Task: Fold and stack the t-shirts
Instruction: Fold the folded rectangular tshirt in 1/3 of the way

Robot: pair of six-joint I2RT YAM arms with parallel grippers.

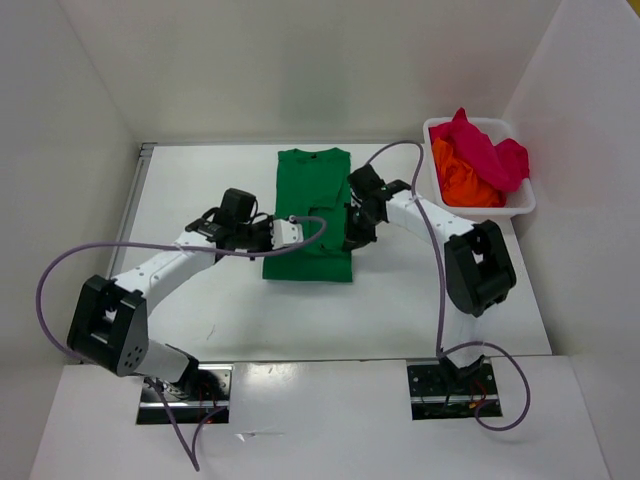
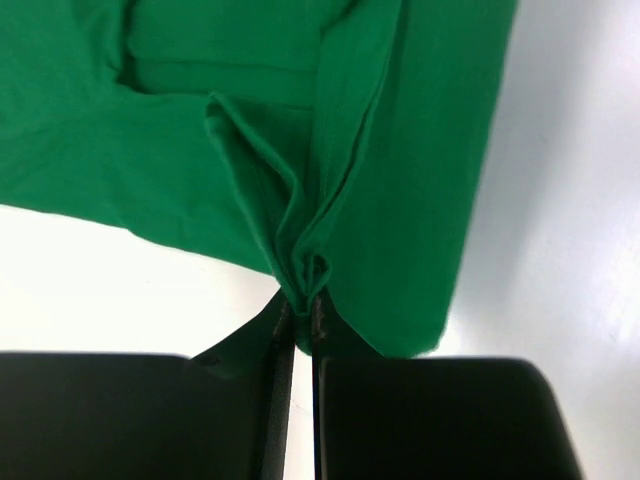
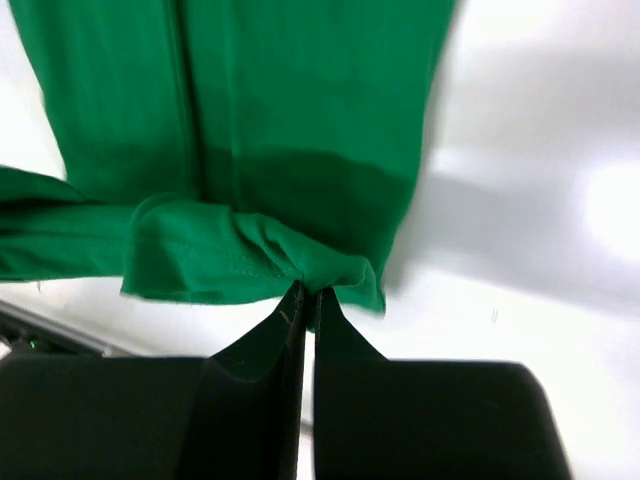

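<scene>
Nearest the arm bases, the left end effector point(image 2: 300, 300) is clenched on a bunched fold of the plain green cloth t-shirt point(image 1: 312, 190), its fingers pinching the cloth well above the white counter point(image 1: 200, 310). Beside it, the right end effector point(image 3: 303, 295) is clamped on a gathered fold at the shirt's right edge. The green shirt lies as a narrow, lengthwise-folded strip in the middle of the counter. Farther back at the right stands a white plastic mesh basket point(image 1: 525, 200), holding a crumpled orange cloth t-shirt point(image 1: 462, 178) with a magenta-red cloth t-shirt point(image 1: 490, 150) heaped on it.
</scene>
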